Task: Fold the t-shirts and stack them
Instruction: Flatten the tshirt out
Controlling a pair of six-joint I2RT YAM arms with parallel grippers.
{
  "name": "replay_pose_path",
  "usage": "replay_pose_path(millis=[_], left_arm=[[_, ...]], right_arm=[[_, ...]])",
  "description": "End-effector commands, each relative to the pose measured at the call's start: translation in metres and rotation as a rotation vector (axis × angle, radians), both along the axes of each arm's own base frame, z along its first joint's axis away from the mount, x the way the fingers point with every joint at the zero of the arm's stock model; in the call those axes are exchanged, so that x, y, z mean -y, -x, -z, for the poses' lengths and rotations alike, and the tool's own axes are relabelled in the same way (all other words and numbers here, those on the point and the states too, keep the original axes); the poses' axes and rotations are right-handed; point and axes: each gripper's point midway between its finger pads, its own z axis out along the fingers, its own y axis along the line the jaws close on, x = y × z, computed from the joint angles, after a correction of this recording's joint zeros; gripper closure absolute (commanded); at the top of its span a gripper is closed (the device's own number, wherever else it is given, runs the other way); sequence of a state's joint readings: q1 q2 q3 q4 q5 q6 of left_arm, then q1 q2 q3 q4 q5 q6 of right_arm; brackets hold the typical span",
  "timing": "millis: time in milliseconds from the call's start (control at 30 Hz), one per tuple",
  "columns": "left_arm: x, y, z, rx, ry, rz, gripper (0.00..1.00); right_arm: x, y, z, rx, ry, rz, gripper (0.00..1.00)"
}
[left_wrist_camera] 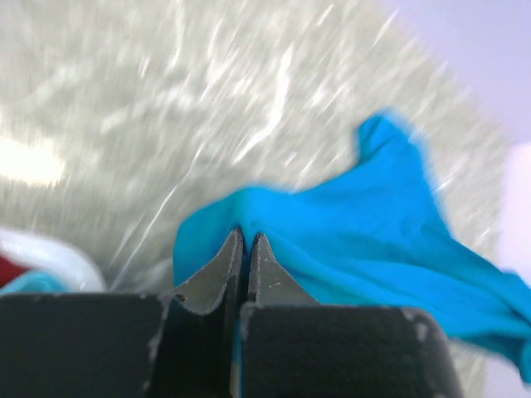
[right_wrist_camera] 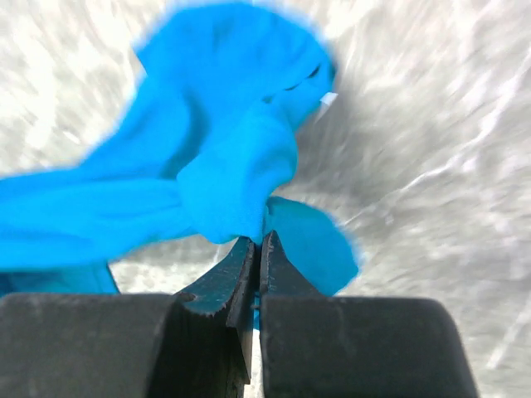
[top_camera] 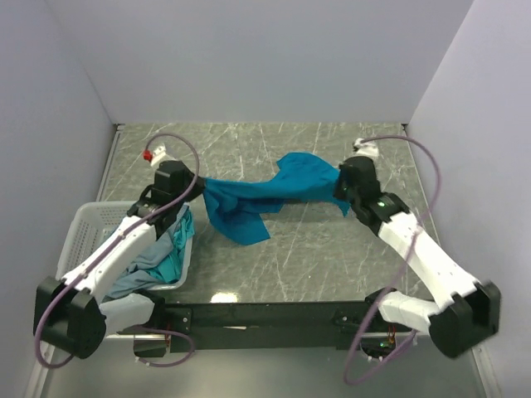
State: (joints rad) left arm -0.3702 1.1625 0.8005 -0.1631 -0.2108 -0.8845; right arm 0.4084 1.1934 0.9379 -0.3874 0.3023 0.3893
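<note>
A bright teal-blue t-shirt (top_camera: 265,195) hangs stretched between both grippers above the marble table. My left gripper (top_camera: 199,184) is shut on its left end; in the left wrist view the closed fingertips (left_wrist_camera: 247,236) pinch the blue t-shirt (left_wrist_camera: 373,232). My right gripper (top_camera: 338,189) is shut on its right end; in the right wrist view the jaws (right_wrist_camera: 259,242) pinch the blue t-shirt (right_wrist_camera: 224,149), and a white label (right_wrist_camera: 328,99) shows. A loose part droops to the table (top_camera: 245,225). Grey-blue and teal t-shirts (top_camera: 162,253) lie in the basket.
A white plastic lattice basket (top_camera: 87,228) stands at the left under my left arm. Walls close in the marble table (top_camera: 315,257) at the back and both sides. A black rail (top_camera: 265,319) runs along the near edge.
</note>
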Motion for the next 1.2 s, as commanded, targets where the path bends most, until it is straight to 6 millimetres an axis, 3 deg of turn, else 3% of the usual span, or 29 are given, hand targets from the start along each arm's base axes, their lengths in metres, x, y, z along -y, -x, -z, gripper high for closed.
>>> replay_pose_path(millis=[0, 33, 67, 167, 233, 267, 333, 500, 600, 667, 800, 900, 1033, 1067, 1133, 1167], left_arm=[[-0.017, -0.011, -0.086, 0.218, 0.016, -0.096, 0.99], [-0.019, -0.012, -0.106, 0.266, 0.029, -0.105, 0.99], [-0.022, -0.008, -0.126, 0.317, 0.049, -0.114, 0.99], [-0.022, -0.001, -0.180, 0.471, 0.094, -0.094, 0.99], [-0.025, 0.011, -0.224, 0.579, 0.118, -0.078, 0.99], [-0.023, 0.018, -0.241, 0.619, 0.131, -0.052, 0.99], [-0.023, 0.030, -0.273, 0.693, 0.140, -0.023, 0.99], [-0.015, 0.073, -0.334, 0.842, 0.184, 0.106, 0.99], [-0.014, 0.114, -0.370, 0.975, 0.242, 0.190, 0.99], [-0.014, 0.134, -0.382, 1.043, 0.271, 0.227, 0.99], [0.006, 0.158, -0.405, 1.077, 0.298, 0.386, 0.99], [0.024, 0.146, -0.399, 1.021, 0.310, 0.464, 0.99], [0.039, 0.101, -0.375, 0.918, 0.324, 0.442, 0.99], [0.052, 0.082, -0.358, 0.862, 0.328, 0.468, 0.99], [0.065, 0.054, -0.330, 0.773, 0.331, 0.477, 0.99], [0.075, 0.023, -0.297, 0.671, 0.311, 0.460, 0.99]], right_arm=[[0.025, 0.013, -0.068, 0.159, 0.032, 0.063, 1.00], [0.027, 0.016, -0.081, 0.188, 0.027, 0.059, 1.00], [0.031, 0.021, -0.108, 0.254, 0.011, 0.067, 1.00], [0.040, 0.037, -0.149, 0.338, -0.012, 0.072, 1.00], [0.046, 0.047, -0.185, 0.413, -0.041, 0.080, 1.00], [0.050, 0.058, -0.214, 0.484, -0.069, 0.079, 1.00], [0.051, 0.070, -0.242, 0.556, -0.100, 0.052, 1.00], [0.062, 0.122, -0.327, 0.764, -0.166, -0.021, 1.00], [0.072, 0.151, -0.361, 0.844, -0.184, -0.037, 1.00], [0.082, 0.172, -0.383, 0.908, -0.195, -0.034, 1.00], [0.094, 0.193, -0.408, 0.974, -0.191, -0.023, 1.00], [0.104, 0.191, -0.416, 0.986, -0.176, 0.038, 1.00], [0.123, 0.157, -0.398, 0.884, -0.114, 0.227, 1.00], [0.119, 0.135, -0.385, 0.829, -0.084, 0.258, 1.00], [0.125, 0.112, -0.368, 0.765, -0.025, 0.352, 1.00], [0.120, 0.087, -0.350, 0.700, 0.024, 0.373, 1.00]])
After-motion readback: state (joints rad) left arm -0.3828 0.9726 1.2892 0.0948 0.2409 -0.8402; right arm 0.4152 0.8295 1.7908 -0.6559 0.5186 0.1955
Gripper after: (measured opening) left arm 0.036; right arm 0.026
